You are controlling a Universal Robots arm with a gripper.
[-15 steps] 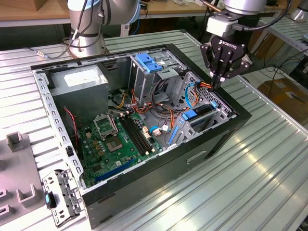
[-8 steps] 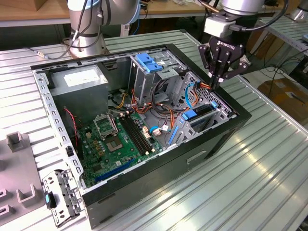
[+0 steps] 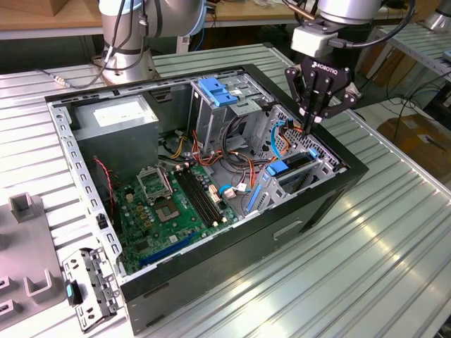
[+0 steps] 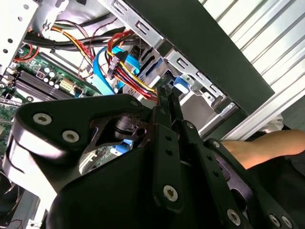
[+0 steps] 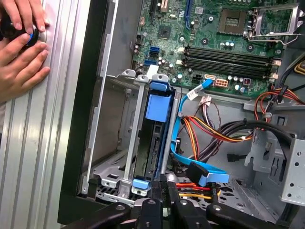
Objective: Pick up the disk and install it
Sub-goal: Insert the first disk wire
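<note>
I've got the gripper (image 3: 311, 124) over the drive cage (image 3: 304, 171) at the case's (image 3: 211, 282) corner, fingers (image 5: 156, 191) closed w/ something thin between them, tips right at the cage's rear edge. Disk (image 5: 153, 143) sits on edge inside the cage, blue carrier tab (image 5: 157, 106) on top, approx. fully seated. Hands (image 5: 21, 52) rest on the table (image 5: 43, 157) just outside the case wall nearest the cage.

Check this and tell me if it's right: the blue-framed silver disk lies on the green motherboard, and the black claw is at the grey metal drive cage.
Not quite. The blue-framed silver disk is not on the green motherboard; the first wrist view shows it slotted on edge inside the grey metal drive cage. The black claw is at that cage, as you said.
</note>
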